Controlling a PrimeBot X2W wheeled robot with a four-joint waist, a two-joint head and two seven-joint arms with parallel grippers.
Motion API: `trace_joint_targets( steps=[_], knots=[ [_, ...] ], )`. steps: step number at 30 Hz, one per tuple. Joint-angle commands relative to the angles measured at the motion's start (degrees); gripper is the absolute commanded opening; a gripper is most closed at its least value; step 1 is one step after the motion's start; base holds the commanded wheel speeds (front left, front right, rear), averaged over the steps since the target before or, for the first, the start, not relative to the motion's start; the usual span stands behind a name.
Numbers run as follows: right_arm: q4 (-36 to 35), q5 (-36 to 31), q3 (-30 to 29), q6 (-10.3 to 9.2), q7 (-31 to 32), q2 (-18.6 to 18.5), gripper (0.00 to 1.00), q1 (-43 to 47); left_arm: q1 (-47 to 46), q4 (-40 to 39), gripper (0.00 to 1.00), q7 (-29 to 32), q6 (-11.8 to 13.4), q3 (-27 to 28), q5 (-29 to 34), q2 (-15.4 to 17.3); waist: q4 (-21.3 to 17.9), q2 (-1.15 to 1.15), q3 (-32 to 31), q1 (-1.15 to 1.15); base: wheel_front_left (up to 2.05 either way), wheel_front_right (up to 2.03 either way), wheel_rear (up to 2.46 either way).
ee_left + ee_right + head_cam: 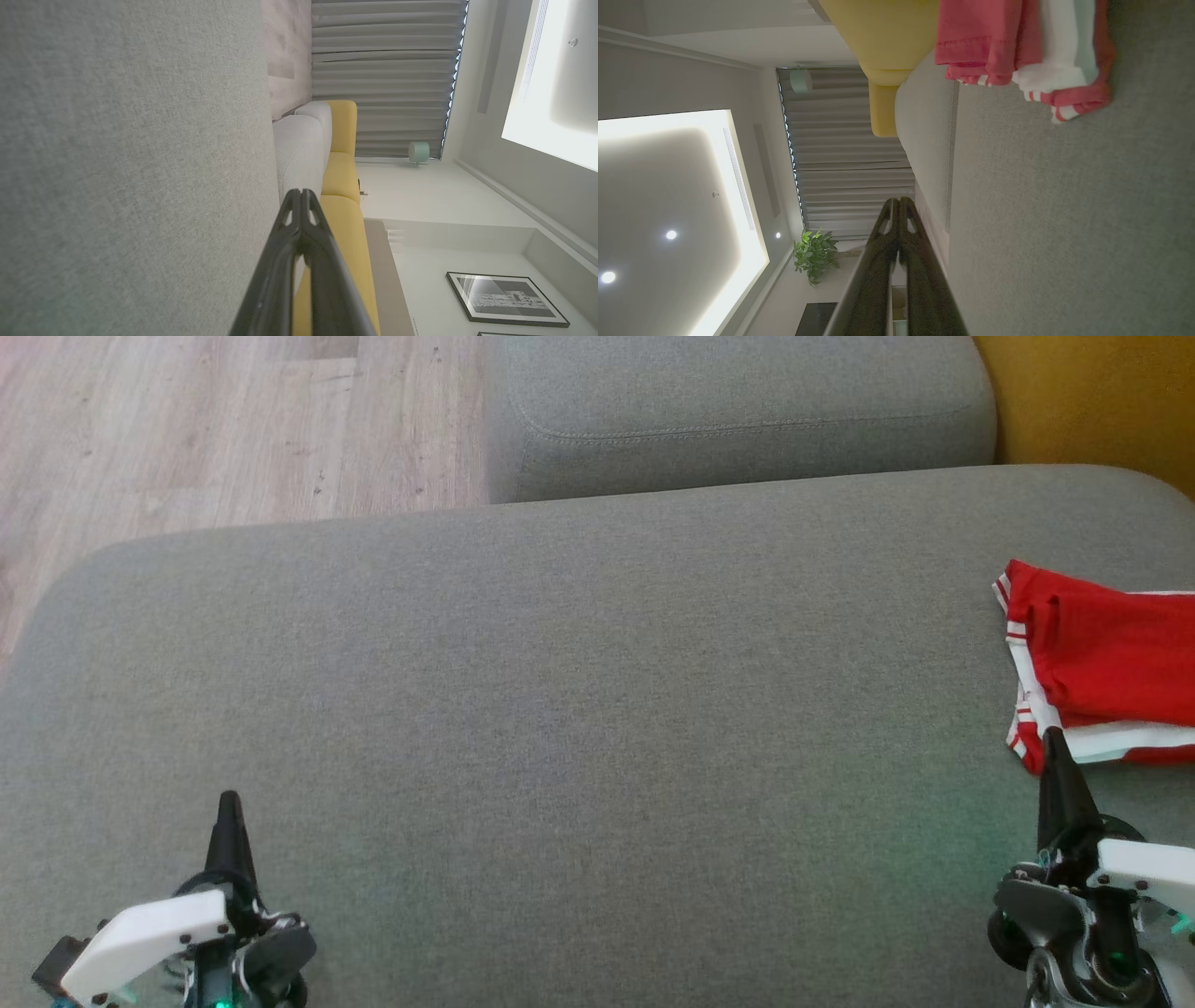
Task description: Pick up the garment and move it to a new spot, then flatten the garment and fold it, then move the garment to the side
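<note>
A red garment (1106, 658) with white stripes lies folded at the right edge of the grey cushion (560, 709), partly cut off by the head view's border. It also shows in the right wrist view as the garment (1017, 51) at the top. My right gripper (1055, 739) is shut and empty, its tip just in front of the garment's near white hem; in its own view the right gripper (899, 201) has its fingers pressed together. My left gripper (229, 800) stands shut and empty at the lower left, far from the garment, its closed left gripper (302, 193) seen over the cushion.
A second grey cushion (738, 411) sits behind the big one, with a yellow seat (1102, 401) at the back right. Wooden floor (187, 429) lies beyond the cushion's far left edge. The cushion's wide middle is bare fabric.
</note>
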Motion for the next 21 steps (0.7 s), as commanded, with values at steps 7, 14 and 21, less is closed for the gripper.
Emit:
trace_joint_targets(
  steps=[7, 14, 21],
  knots=[
    [-1.8, -0.17, 0.89, -0.04, 0.75, -0.39, 0.0, -3.03, -2.85, -1.61, 0.0, 0.29, -0.4, 2.29, 0.39, 0.36, 0.0, 0.0, 0.0, 0.0, 0.0, 0.0, 0.0],
    [-1.79, -0.27, 0.77, -0.04, 0.84, -0.3, 0.0, -3.04, -2.86, -1.6, 0.0, 0.39, -0.4, 2.42, 0.5, 0.27, 0.0, 0.0, 0.0, 0.0, 0.0, 0.0, 0.0],
    [-1.79, -0.35, 0.67, -0.04, 0.92, -0.23, 0.0, -3.05, -2.87, -1.59, 0.0, 0.48, -0.4, 2.52, 0.59, 0.19, 0.0, 0.0, 0.0, 0.0, 0.0, 0.0, 0.0]
  ],
)
